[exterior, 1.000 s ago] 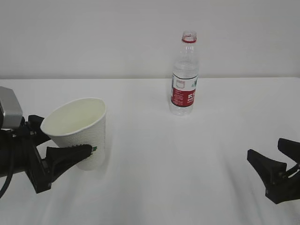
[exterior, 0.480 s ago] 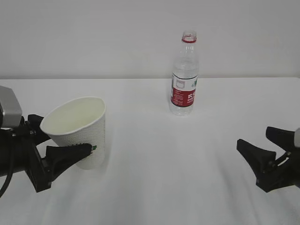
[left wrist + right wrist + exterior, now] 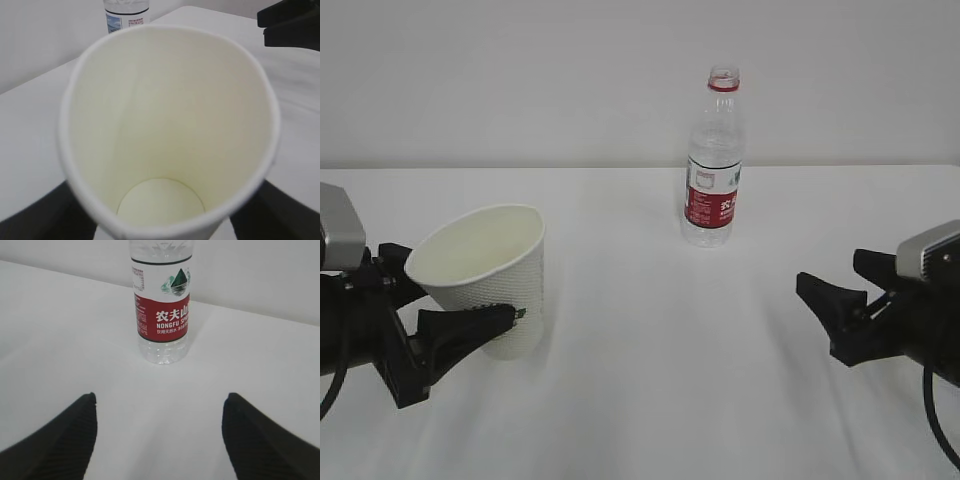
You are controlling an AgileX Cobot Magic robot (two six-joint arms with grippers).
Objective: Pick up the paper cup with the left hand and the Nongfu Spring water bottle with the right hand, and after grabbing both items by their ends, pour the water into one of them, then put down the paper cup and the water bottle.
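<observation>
gripping the paper cup (image 3: pixel 488 282) at lower left, the left hand (image 3: pixel 420 345) has it pinched and tilted, empty inside. upper centre, the nongfu spring water bottle (image 3: pixel 714 160) stands untouched. at right, the right hand (image 3: pixel 842 300) is spread wide, well short; grabbing, pouring, setting down remain.

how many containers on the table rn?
2. The paper cup sits tilted at front left, between the left gripper's fingers. The water bottle stands upright at back centre, uncapped and untouched, with the open right gripper short of it. Nothing seems hidden.
</observation>
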